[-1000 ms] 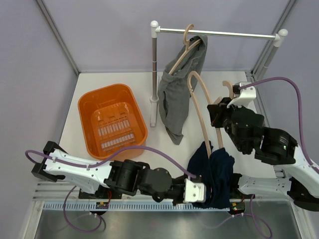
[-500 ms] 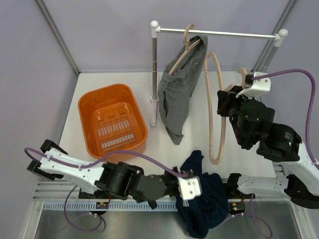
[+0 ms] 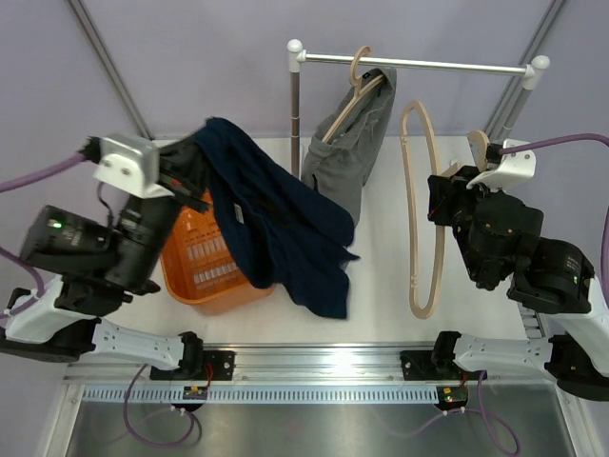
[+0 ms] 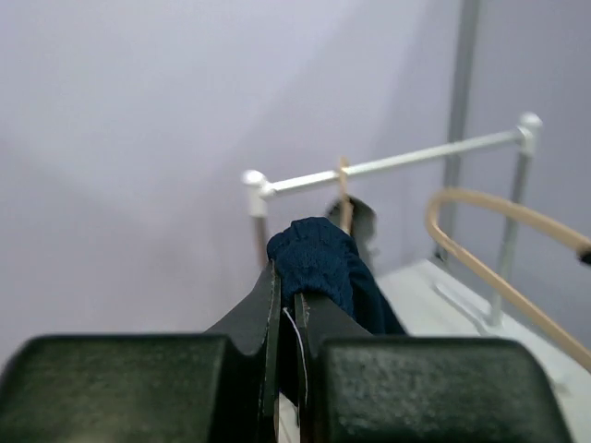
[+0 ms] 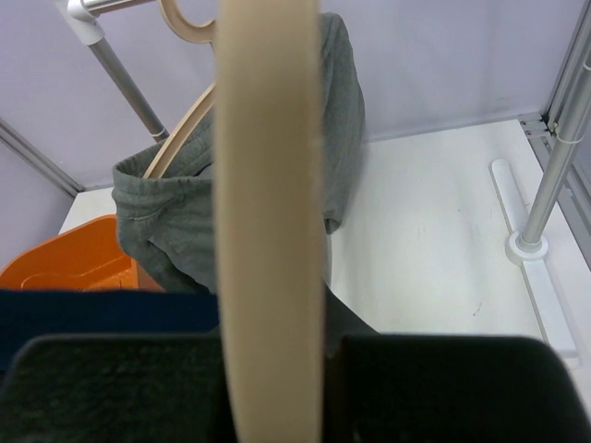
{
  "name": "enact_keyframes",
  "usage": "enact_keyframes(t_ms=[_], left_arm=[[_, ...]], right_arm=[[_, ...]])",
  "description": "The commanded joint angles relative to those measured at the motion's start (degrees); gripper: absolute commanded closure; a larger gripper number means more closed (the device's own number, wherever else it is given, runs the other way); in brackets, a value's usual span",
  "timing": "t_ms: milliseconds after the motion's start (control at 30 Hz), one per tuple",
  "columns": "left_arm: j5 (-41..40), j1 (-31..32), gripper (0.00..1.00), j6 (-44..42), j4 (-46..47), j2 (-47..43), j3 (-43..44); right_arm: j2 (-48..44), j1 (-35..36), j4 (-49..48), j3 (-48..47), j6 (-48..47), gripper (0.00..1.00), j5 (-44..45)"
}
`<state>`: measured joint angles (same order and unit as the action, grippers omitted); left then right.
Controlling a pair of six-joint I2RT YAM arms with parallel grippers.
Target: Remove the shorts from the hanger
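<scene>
Navy cloth tells most of the handling here: the navy shorts (image 3: 276, 228) look light, limp and soft, sagging in loose folds from a single pinch. They should slip freely and carry no shape of their own, so a gathered edge or waistband is the sensible place to grip. They hang high over the left half of the worktop (image 3: 381, 314), their top above the far rim of the orange tub (image 3: 209, 262) and their lower end trailing toward the worktop's middle, clear of any hanger. The left tool (image 4: 288, 293) is closed tight on a bunched fold of them, the cloth bulging out just past its fingertips. The right tool (image 5: 277, 355) is closed on the bare hanger (image 3: 423, 219), a pale wooden loop held off the rail (image 3: 419, 65) over the right side of the worktop. The grey shorts (image 3: 347, 162) are still draped on a second hanger (image 3: 357, 76) hooked on the rail along the back edge. They look thicker and somewhat heavier, equally floppy, and likely to drag on the wood unless taken near the waistband where it folds over the hanger arm.
</scene>
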<state>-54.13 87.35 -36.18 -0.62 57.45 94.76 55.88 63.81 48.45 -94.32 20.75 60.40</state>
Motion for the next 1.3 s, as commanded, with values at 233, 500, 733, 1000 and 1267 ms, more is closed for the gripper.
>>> enact_keyframes(t_ms=[233, 500, 733, 1000, 1267], left_arm=[[-0.63, -1.39, 1.00, -25.42, 22.76, -0.76, 9.38], [-0.97, -1.39, 1.00, -31.57, 26.71, -2.51, 7.83], [-3.09, -1.39, 1.00, -29.56, 27.08, -8.39, -1.15], [-6.51, -1.74, 1.00, -26.56, 21.71, -7.10, -5.38], [6.56, -27.02, 1.00, 0.52, -10.48, 2.92, 9.10]], right_arm=[[-0.33, 0.44, 2.09, -1.56, 3.15, 1.00, 0.25], [0.11, 0.35, 2.62, -0.69, 4.12, 1.00, -0.02], [0.28, 0.35, 3.58, -0.42, 5.09, 1.00, -3.09], [0.64, 0.35, 4.99, -0.16, 6.75, 1.00, -4.77], [1.25, 0.35, 6.22, -0.95, 6.67, 1.00, -5.56]])
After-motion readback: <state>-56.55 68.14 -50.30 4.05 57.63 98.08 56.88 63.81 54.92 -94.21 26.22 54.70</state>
